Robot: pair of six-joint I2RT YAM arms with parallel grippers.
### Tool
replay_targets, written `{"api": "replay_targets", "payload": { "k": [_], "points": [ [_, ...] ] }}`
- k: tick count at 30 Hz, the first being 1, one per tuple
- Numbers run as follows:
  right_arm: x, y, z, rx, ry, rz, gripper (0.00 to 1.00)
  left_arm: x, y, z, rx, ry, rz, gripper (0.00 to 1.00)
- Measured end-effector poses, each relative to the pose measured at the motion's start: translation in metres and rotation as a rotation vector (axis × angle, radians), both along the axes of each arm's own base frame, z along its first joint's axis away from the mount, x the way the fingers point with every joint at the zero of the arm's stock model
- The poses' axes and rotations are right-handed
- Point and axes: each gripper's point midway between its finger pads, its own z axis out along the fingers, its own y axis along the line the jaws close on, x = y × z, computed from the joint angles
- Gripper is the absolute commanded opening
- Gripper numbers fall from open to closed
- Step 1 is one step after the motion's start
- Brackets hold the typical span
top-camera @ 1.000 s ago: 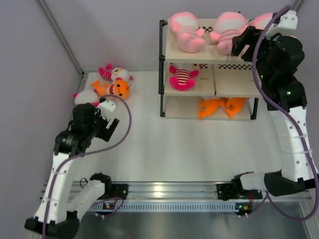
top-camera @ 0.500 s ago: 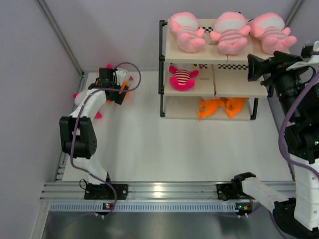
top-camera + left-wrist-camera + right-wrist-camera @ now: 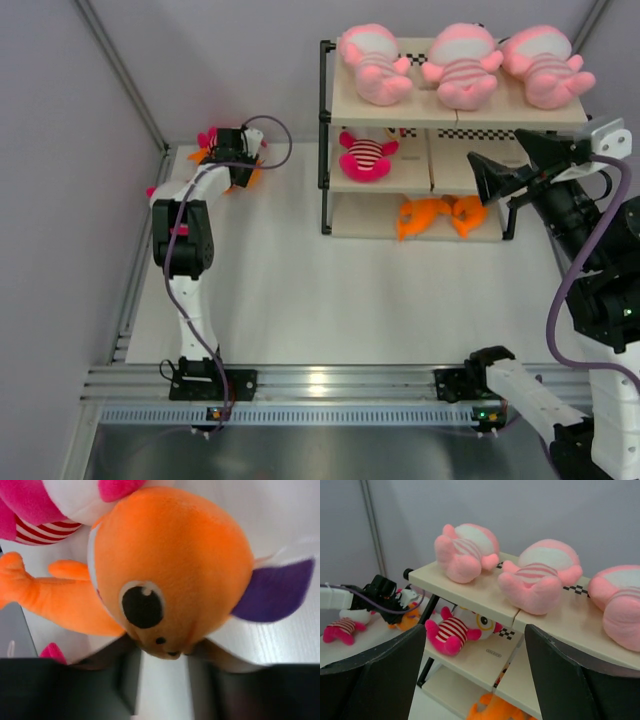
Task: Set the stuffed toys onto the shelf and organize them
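Observation:
My left gripper (image 3: 165, 655) has reached the far left of the table (image 3: 300, 300). Its jaws pinch the snout of an orange fish toy (image 3: 170, 565), which lies against a hot-pink striped toy (image 3: 45, 515). From above, that gripper (image 3: 238, 165) covers most of the pile. The shelf (image 3: 345, 112) holds three pale pink toys (image 3: 460, 62) on top, one hot-pink toy (image 3: 365, 155) in the middle and two orange fish (image 3: 420, 215) at the bottom. My right gripper (image 3: 510, 165) hangs open and empty before the shelf's right half (image 3: 485, 597). Its fingers (image 3: 375, 675) frame the middle-tier hot-pink toy (image 3: 452, 630).
Another hot-pink toy (image 3: 342, 627) lies on the table left of the left arm (image 3: 380, 592). Grey walls close the left and back. The shelf's black posts (image 3: 325, 140) stand just right of the toy pile. An aluminium rail (image 3: 330, 382) runs along the near edge.
The left arm stretched out to the far-left pile and its jaws closed from wide open onto the orange fish. The right gripper drew back from the top tier and kept about the same height, still open.

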Motion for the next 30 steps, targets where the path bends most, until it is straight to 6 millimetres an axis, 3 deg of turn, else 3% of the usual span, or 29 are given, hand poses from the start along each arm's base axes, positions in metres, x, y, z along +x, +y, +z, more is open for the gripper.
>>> {"api": "replay_targets", "payload": {
  "k": [1,2,9,13,16,21,23,27,30],
  "points": [
    [-0.003,0.004,-0.002,-0.016,-0.003,0.025,0.8,0.002,0.0,0.002,-0.003,-0.011,0.0,0.09],
    [-0.006,0.008,-0.005,-0.031,-0.007,0.05,0.8,0.004,-0.001,0.003,-0.004,-0.019,-0.005,0.0],
    [-0.025,0.031,-0.013,-0.099,-0.028,0.203,0.79,0.001,-0.004,0.006,-0.046,-0.034,0.012,0.0],
    [-0.032,0.041,-0.017,-0.119,-0.025,0.277,0.78,-0.044,-0.007,0.024,-0.134,-0.009,0.085,0.0],
    [-0.036,0.049,-0.02,-0.117,-0.012,0.329,0.77,-0.095,-0.013,0.076,-0.236,-0.066,0.121,0.0],
    [-0.029,0.062,-0.026,-0.081,0.048,0.398,0.75,-0.187,-0.027,0.215,-0.446,-0.335,0.11,0.0],
    [-0.021,0.072,-0.028,-0.066,0.085,0.426,0.75,-0.215,-0.034,0.253,-0.518,-0.408,0.09,0.0],
    [-0.012,0.118,-0.018,-0.078,0.118,0.498,0.79,-0.259,-0.045,0.277,-0.626,-0.379,0.09,0.0],
    [-0.025,0.188,-0.013,-0.11,0.13,0.642,0.8,-0.278,-0.052,0.295,-0.696,-0.336,0.103,0.0]
  ]
}}
